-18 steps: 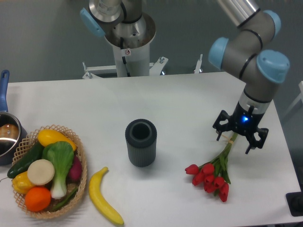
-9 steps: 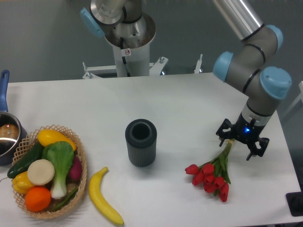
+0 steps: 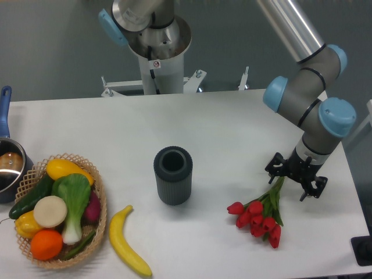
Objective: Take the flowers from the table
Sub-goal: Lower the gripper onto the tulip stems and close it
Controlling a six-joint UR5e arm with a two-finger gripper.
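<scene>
The flowers (image 3: 259,217), a bunch of red tulips with green stems, lie on the white table (image 3: 221,128) at the front right, heads toward the front. Their stems run up and to the right under my gripper (image 3: 295,178). The gripper points down, low over the stem ends, and its black fingers (image 3: 274,167) stand spread on either side of the stems. The jaws look open. The tips of the stems are hidden beneath the gripper.
A dark ribbed cylindrical vase (image 3: 173,175) stands upright mid-table. A yellow banana (image 3: 126,241) lies at the front. A wicker basket (image 3: 99,185) of vegetables and fruit sits at the front left, and a pot (image 3: 7,168) with a blue handle is at the left edge.
The gripper has come down and slightly forward onto the stem ends. The flowers have not moved.
</scene>
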